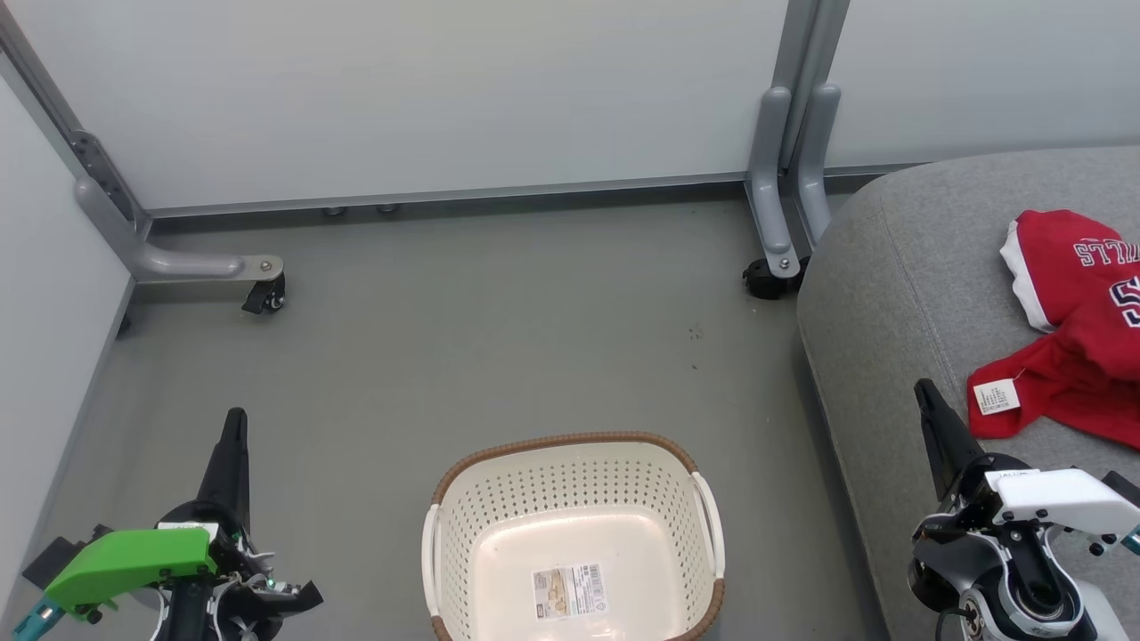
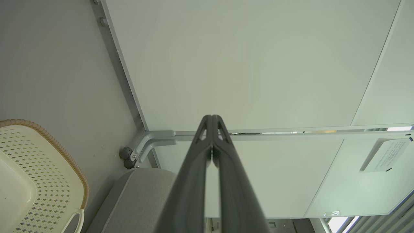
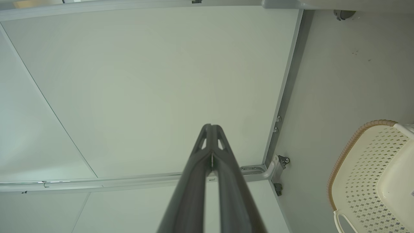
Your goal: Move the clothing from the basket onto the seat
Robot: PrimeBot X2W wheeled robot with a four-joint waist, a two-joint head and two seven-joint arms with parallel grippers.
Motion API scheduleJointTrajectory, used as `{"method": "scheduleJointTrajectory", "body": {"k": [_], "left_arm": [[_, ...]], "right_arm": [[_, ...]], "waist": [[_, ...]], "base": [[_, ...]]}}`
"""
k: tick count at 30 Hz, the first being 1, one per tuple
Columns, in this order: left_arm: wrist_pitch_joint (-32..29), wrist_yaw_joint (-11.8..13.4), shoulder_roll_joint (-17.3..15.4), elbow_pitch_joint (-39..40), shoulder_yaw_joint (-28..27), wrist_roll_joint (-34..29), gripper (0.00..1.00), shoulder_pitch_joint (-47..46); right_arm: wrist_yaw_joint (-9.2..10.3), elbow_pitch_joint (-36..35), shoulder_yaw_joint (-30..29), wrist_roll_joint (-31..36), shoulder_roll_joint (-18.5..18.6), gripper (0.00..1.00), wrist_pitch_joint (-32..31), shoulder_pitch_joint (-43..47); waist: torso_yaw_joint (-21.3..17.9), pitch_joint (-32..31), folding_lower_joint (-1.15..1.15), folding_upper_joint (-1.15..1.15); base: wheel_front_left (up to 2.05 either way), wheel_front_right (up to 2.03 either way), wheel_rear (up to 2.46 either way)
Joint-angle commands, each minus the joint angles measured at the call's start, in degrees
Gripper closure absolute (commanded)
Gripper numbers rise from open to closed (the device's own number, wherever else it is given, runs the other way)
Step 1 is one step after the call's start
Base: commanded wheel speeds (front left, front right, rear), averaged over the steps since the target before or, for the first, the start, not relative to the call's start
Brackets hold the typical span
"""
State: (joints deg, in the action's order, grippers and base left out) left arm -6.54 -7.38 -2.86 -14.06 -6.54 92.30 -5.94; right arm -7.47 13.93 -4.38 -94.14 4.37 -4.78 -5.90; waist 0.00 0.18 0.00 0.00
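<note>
The clothing lies on the seat at right. The basket at lower centre holds just its paper label, so the job looks unfinished. The left gripper and right gripper sit low at the bottom corners, fingers pressed together and gripping nothing, though the clothing remains to lift.

Glossy perforated plastic basket, matt woven-fabric seat, soft red cloth clothing

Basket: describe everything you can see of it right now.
The basket is roughly rectangular, cream-white perforated plastic with a brown woven-look rim and two white handles. It stands upright on the grey floor, left of the seat and apart from it. Its visible inside holds just a paper label. The head view cuts off its near edge.
</note>
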Motion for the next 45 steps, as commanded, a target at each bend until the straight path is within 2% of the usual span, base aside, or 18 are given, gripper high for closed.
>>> {"method": "scheduleJointTrajectory", "body": {"k": [1,45], "left_arm": [[-0.2,-0.3,0.0,0.0,-0.2,0.2,1.0,-0.7],[-0.2,-0.3,0.0,0.0,-0.1,0.2,1.0,-0.6]], "right_arm": [[-0.03,0.1,-0.2,0.0,0.1,1.0,-0.2,-0.4],[-0.04,0.2,-1.1,0.9,-0.7,1.0,-0.9,-0.5]], "waist": [[0.0,0.0,0.0,0.0],[0.0,0.0,0.0,0.0]], "base": [[0.0,0.0,0.0],[0.0,0.0,0.0]]}}
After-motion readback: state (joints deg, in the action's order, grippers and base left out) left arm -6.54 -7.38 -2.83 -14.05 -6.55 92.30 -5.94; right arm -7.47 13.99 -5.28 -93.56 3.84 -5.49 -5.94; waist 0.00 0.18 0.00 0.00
